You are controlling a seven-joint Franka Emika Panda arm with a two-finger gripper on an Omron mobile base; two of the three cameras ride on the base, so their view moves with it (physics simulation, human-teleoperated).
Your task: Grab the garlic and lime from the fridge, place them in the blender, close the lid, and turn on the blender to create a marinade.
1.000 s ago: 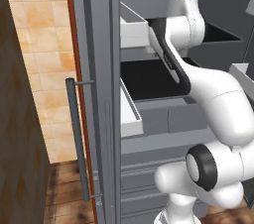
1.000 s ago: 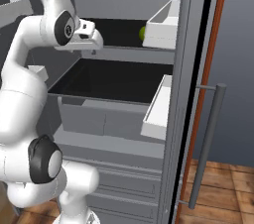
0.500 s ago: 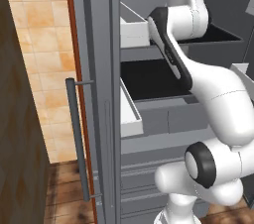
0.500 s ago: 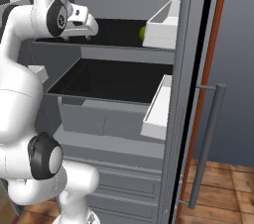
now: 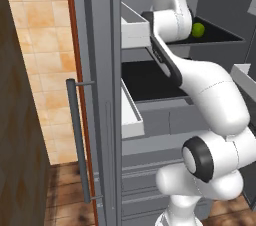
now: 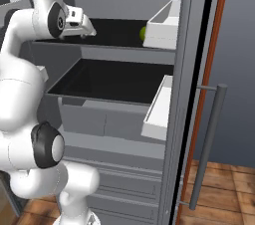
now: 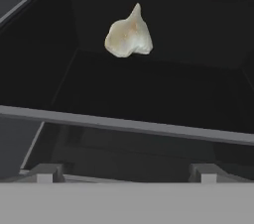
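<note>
Garlic, a pale cream pointed bulb (image 7: 129, 34), sits on the black upper shelf (image 7: 149, 104) of the tall grey fridge (image 6: 191, 69), well beyond the shelf's front lip. Near it, the end effector (image 6: 85, 26) hovers at the shelf's left front, empty, fingers (image 7: 47, 172) spread. Farther right on that shelf, the small round yellow-green lime (image 5: 198, 29) rests beside a white door bin (image 6: 162, 25).
</note>
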